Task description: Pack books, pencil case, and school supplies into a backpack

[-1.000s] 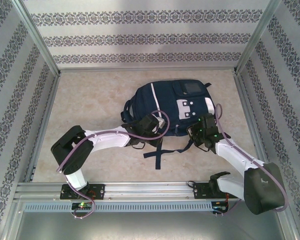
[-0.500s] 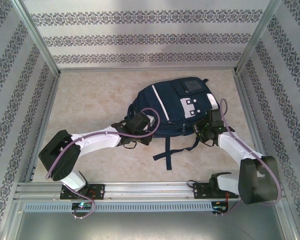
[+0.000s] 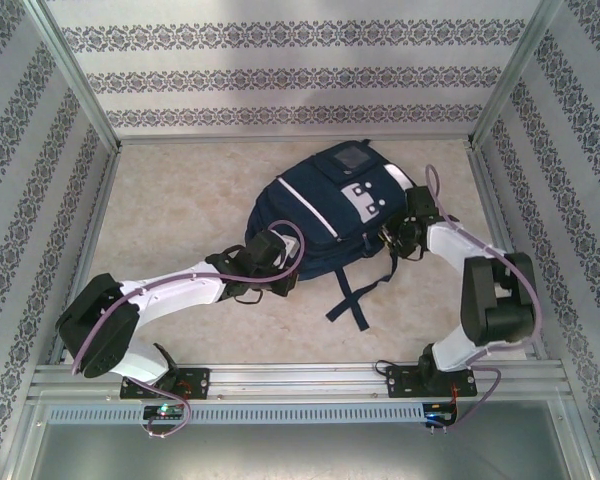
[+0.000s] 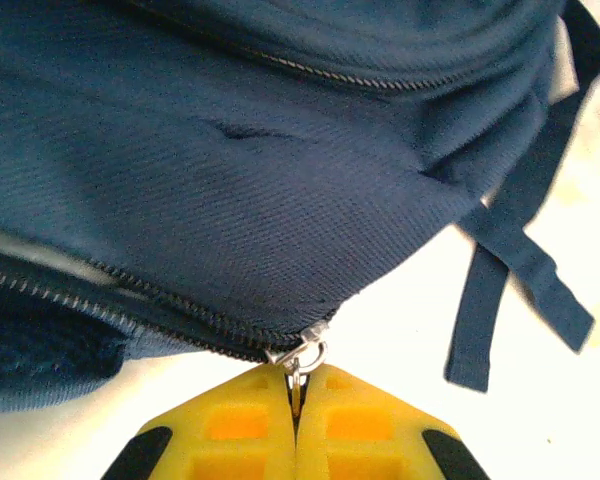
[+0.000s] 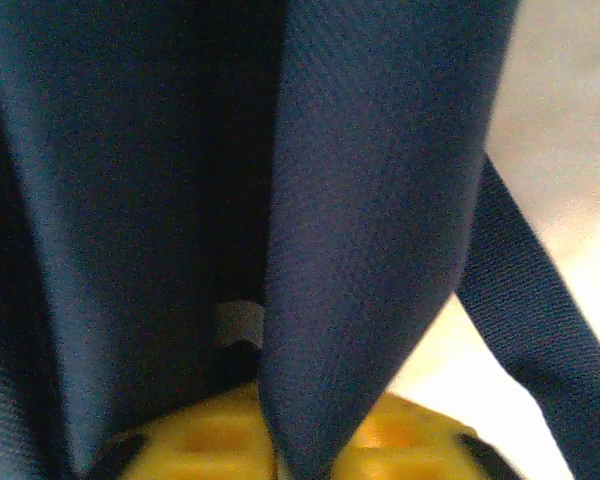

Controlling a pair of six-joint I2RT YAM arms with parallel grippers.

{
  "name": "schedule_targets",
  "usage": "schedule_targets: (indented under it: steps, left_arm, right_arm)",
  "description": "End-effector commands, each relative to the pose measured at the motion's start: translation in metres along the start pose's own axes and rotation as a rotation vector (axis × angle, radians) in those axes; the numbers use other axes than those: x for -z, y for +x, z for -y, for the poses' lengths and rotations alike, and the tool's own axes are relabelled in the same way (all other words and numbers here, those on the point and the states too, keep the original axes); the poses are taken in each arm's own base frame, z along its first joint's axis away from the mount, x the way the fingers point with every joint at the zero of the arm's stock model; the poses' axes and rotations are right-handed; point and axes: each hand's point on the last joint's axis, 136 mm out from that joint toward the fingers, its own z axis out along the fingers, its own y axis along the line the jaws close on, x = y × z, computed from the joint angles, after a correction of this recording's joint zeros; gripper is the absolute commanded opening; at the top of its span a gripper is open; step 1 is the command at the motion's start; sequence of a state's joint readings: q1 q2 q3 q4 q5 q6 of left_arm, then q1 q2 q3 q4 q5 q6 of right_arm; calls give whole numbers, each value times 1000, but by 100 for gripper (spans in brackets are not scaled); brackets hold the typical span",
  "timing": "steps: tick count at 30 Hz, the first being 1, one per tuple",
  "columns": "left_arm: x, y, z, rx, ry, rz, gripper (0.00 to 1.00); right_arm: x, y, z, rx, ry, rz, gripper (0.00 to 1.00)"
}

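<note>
Backpack (image 3: 315,205) shifted back and turned, left tool (image 4: 296,400) clamped on zipper pull (image 4: 300,358), right tool (image 5: 275,445) opening unclear

Right pincer (image 5: 280,450) gap hidden by blurred backpack (image 5: 370,200) fold

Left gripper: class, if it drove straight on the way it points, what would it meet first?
The backpack. The left gripper is shut on the metal zipper pull, and the navy fabric just past it lies straight ahead, apparently almost touching.
</note>
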State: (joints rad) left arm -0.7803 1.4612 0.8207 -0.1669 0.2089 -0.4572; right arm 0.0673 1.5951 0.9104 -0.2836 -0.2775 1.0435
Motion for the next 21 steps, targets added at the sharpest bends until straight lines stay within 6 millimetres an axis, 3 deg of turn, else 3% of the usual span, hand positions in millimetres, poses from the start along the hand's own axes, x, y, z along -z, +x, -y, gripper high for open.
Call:
schedule_targets:
  steps: [1, 3, 5, 10, 16, 21]
  left_arm:
    - [3, 6, 11, 8, 65, -42, 0]
    - [3, 0, 19, -2, 85, -34, 0]
    - [3, -5, 27, -10, 106, -29, 0]
    - [-2, -12, 44, -27, 149, -28, 0]
    - [-7, -14, 54, -44, 165, -31, 0]
    - [-6, -14, 55, -48, 164, -29, 0]
  right_arm:
    - [16, -24, -53, 132, -131, 68, 42]
    - [32, -21, -50, 166, -77, 117, 57]
    - [50, -12, -48, 186, -59, 146, 64]
    - [74, 38, -36, 103, -176, 36, 56]
    - [75, 109, -25, 103, -246, -120, 58]
    - [63, 143, -31, 101, -271, -190, 64]
